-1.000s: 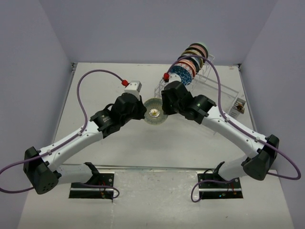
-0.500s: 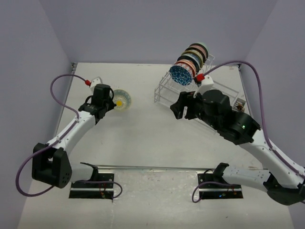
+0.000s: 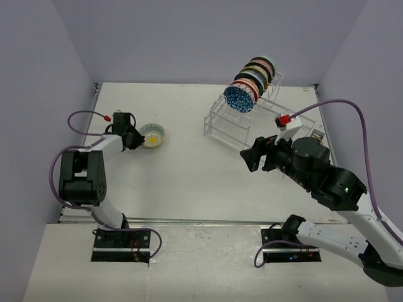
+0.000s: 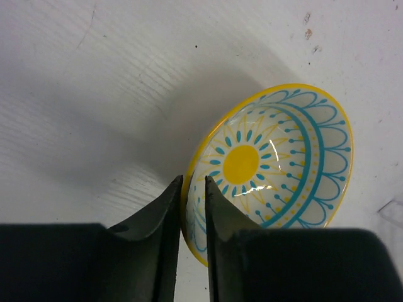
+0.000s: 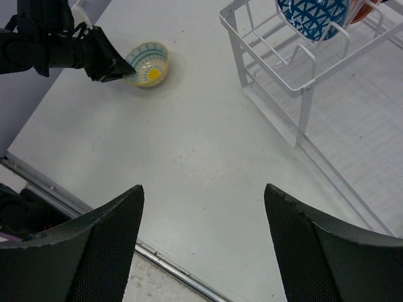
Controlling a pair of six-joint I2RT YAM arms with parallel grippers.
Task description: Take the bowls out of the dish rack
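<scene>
A cream bowl with a yellow flower (image 3: 152, 134) rests on the table at the far left; it also shows in the left wrist view (image 4: 277, 163) and the right wrist view (image 5: 149, 63). My left gripper (image 3: 135, 141) is shut on its rim, one finger inside and one outside (image 4: 194, 189). The dish rack (image 3: 255, 113) stands at the far right and holds several bowls on edge, a blue net one (image 3: 238, 98) in front. My right gripper (image 3: 250, 157) is open and empty, raised above the table in front of the rack (image 5: 296, 69).
A small box (image 3: 313, 142) lies by the rack's right end. The table's metal front edge (image 5: 170, 267) runs below my right gripper. Purple cables loop over both arms.
My left arm has swung further left and lowered the yellow-flower bowl onto the table. My right arm has pulled back from the rack toward the near right, empty.
</scene>
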